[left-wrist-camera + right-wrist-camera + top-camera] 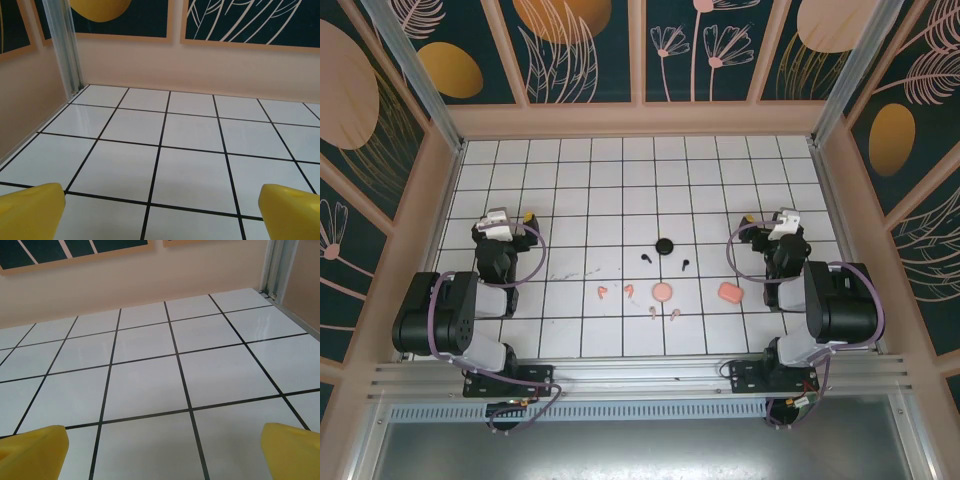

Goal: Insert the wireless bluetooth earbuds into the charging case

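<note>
Pink earbuds (653, 311) are lying nearest the bases, mid-table, around the round pink case (662, 292). The black earbuds (647, 257) are sitting just beyond, short of the black case (666, 246). Farther out, the left gripper (512, 217) and right gripper (767, 220) are hovering empty, jaws wide apart. All the earbuds are lying inward between them, some nearer the left arm, some nearer the right, their axes too small to tell.

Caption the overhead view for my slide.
The left gripper and right gripper, both open, flank earbuds, a black case and two pink cases on white tiles.
</note>
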Tool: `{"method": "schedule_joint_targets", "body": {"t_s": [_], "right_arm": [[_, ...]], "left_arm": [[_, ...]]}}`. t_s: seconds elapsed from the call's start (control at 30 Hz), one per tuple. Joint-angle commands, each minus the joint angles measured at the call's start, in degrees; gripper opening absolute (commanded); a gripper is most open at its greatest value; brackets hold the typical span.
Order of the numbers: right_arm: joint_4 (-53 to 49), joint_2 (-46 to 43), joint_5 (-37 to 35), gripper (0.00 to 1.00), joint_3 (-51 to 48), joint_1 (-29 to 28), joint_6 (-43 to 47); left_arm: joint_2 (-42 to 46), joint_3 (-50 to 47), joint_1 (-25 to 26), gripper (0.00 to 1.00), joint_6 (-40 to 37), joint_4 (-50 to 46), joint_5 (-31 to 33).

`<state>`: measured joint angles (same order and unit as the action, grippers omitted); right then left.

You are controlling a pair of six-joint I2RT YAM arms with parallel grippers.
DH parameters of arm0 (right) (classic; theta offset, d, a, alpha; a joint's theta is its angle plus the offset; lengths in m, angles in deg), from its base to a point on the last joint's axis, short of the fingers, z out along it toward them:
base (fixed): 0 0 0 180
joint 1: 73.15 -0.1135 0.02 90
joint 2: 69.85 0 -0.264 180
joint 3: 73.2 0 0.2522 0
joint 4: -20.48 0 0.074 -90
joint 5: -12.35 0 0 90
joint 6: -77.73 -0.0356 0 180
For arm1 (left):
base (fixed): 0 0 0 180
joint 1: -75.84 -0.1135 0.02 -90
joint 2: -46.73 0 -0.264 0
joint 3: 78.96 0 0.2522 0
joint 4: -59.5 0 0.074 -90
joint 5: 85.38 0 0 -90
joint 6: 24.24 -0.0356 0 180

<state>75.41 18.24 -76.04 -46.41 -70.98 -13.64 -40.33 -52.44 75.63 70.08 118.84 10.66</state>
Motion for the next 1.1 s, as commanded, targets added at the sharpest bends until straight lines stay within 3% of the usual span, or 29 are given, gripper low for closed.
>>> {"method": "schedule_joint_targets", "body": {"t_s": [0.0,0.57,1.07], "right_arm": [[2.0,0.2,1.1,0.99,0.8,0.2,0.7],[2.0,0.2,1.1,0.99,0.8,0.2,0.7],[2.0,0.2,1.5,0.99,0.8,0.3,0.6]], "left_arm": [[0.1,-0.4,0.3,0.99,-0.3,1.8,-0.8],[0.1,0.5,0.2,0.99,-0.4,0.2,-1.5],[0.2,0.6,0.3,0.99,0.8,0.1,2.4]]}}
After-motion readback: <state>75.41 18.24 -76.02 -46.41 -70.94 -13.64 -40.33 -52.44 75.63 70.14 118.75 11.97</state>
